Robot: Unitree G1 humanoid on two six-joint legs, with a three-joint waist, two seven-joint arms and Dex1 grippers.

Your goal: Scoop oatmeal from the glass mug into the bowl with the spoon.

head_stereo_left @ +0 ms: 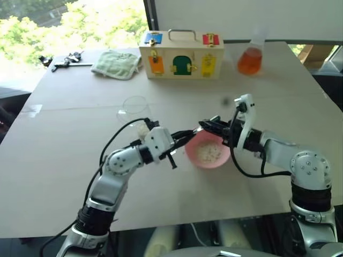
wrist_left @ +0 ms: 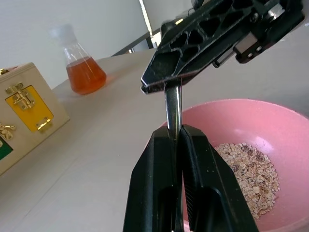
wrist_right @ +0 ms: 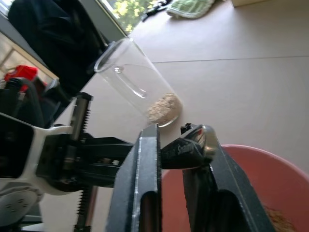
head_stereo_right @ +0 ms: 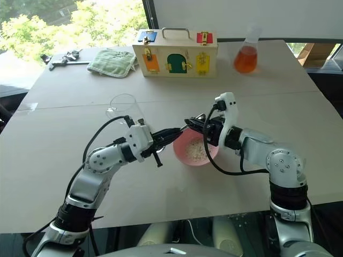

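The silver spoon (wrist_left: 173,108) hangs level just above the far rim of the pink bowl (head_stereo_left: 189,152), held at one end. My left gripper (wrist_left: 177,133) is shut on one end of its handle. My right gripper (wrist_right: 178,133) is closing on the other end, facing the left one over the bowl. Pale oatmeal (head_stereo_left: 209,153) lies in the bowl's bottom. The glass mug (wrist_right: 137,84) stands on the table just beyond my left gripper, with a small heap of oatmeal (wrist_right: 164,107) at its bottom. The spoon's oval end is hidden by the fingers.
At the table's far side stand a wooden lock box (head_stereo_left: 181,56) with a handle and a flask of orange liquid (head_stereo_left: 250,59). A green cloth (head_stereo_left: 117,64) and small dark tools (head_stereo_left: 67,60) lie at the far left. Bare tabletop surrounds the bowl.
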